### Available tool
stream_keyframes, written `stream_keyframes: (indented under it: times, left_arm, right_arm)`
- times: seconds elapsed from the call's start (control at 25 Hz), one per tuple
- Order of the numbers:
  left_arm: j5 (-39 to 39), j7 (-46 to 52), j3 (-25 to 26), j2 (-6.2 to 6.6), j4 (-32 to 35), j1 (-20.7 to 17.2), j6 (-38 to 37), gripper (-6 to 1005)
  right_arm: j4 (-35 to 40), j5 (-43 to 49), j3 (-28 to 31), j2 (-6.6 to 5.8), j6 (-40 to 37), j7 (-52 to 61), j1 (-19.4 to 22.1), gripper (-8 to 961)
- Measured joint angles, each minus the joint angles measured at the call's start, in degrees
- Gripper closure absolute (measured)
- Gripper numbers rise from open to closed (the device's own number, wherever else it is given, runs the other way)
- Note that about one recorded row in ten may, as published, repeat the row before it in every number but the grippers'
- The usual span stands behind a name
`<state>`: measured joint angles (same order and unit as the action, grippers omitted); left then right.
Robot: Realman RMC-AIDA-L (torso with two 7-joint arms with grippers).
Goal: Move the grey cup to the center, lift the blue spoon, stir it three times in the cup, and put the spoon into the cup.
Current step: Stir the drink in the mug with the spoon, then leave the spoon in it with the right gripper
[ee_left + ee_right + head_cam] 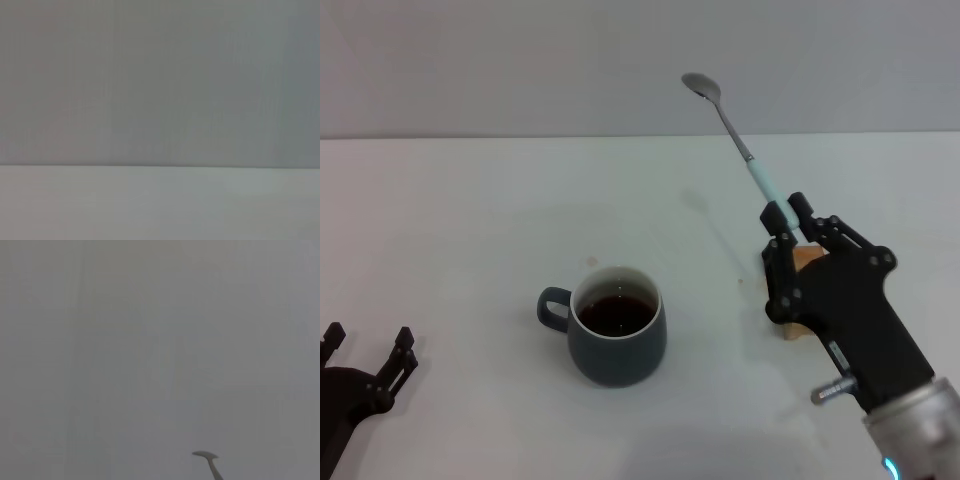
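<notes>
Nearest the robot, the left gripper (pixel 368 350) sits parked low at the table's (pixel 470 220) left edge, its fingers spread apart and holding nothing. A little farther in, the grey cup (pixel 616 338) stands upright mid-table, dark liquid inside, handle pointing left. To its right, the right gripper (pixel 788 222) is clamped on the pale handle of the blue spoon (pixel 730 130), lifted with its bowl pointing up and away. A tan wooden block (pixel 804 262) shows behind that gripper, probably resting on the table.
</notes>
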<state>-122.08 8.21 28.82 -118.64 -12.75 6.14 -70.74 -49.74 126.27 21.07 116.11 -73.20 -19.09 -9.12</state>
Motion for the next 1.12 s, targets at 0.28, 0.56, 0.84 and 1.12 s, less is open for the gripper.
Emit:
stream_keyframes:
  times: [0.28,0.56,0.84,1.12]
  left_arm:
    - [0.0,0.0,0.0,-0.01,-0.1,0.1,0.5,135]
    - [0.0,0.0,0.0,-0.01,-0.1,0.2,0.6,136]
    - [0.1,0.0,0.0,0.06,0.0,0.7,0.6,135]
    - [0.1,0.1,0.0,0.08,0.0,0.9,0.7,135]
  right_arm:
    - [-23.4,-1.5,10.0,-8.41,30.4,-0.2,3.4,787]
    - [-42.8,3.7,30.7,-7.30,77.7,-0.3,7.7,787]
    - [-55.3,20.8,43.2,2.62,109.0,0.1,10.5,788]
    - [-65.9,28.8,45.5,2.78,123.6,6.0,7.7,787]
